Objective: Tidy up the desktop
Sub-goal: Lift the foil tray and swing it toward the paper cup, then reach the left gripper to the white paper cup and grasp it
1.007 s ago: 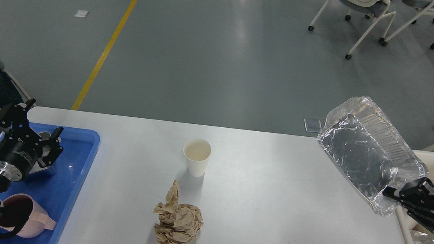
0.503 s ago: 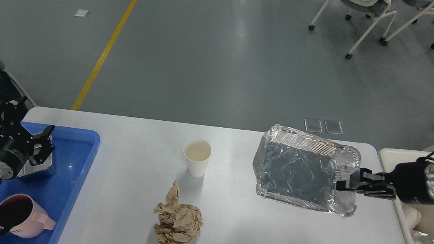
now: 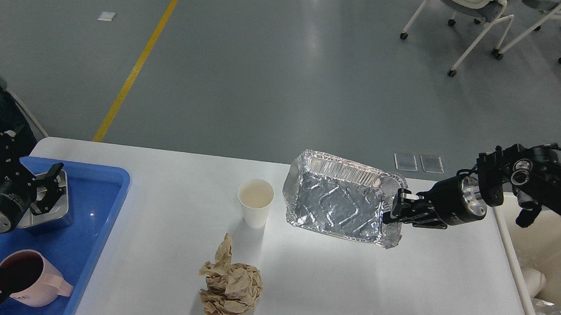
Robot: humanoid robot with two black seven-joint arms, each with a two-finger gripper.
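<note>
- The desktop [image 3: 330, 283], a broad white top with rounded corners, fills the lower half of my head view and is not yet tidy: a paper cup [image 3: 255, 202] stands near its middle, and a crumpled wad of brown paper [image 3: 230, 285] lies just in front of the cup.
- What has changed: a second ago I held the foil tray [image 3: 340, 205] tilted on edge out by the cream bin [image 3: 554, 273] at the table's right; half a second ago it was level over the right part of the table; now it is further left, its near rim just beside the cup and apart from it.
- My reading: the tray is travelling away from the bin, not into it, so this piece is not yet put away. It may be headed toward the cup or the paper, but I cannot tell which.
- My right gripper [image 3: 397, 211] is clamped on the tray's right rim, the fingers pointing left, with the tray's open side up and dipping a little toward me. A soft shadow on the table below suggests it hangs clear of the surface.
- My right arm reaches in from the right edge, forearm nearly level and stretched across the table's far right corner.
- My left gripper [image 3: 46, 189] hovers over the blue tray [image 3: 97, 222] at the table's left end, fingers spread, at a small metal tin [image 3: 52, 208]; whether it touches the tin I cannot tell. A pink mug [image 3: 30, 285] sits in the same tray, nearer me.
</note>
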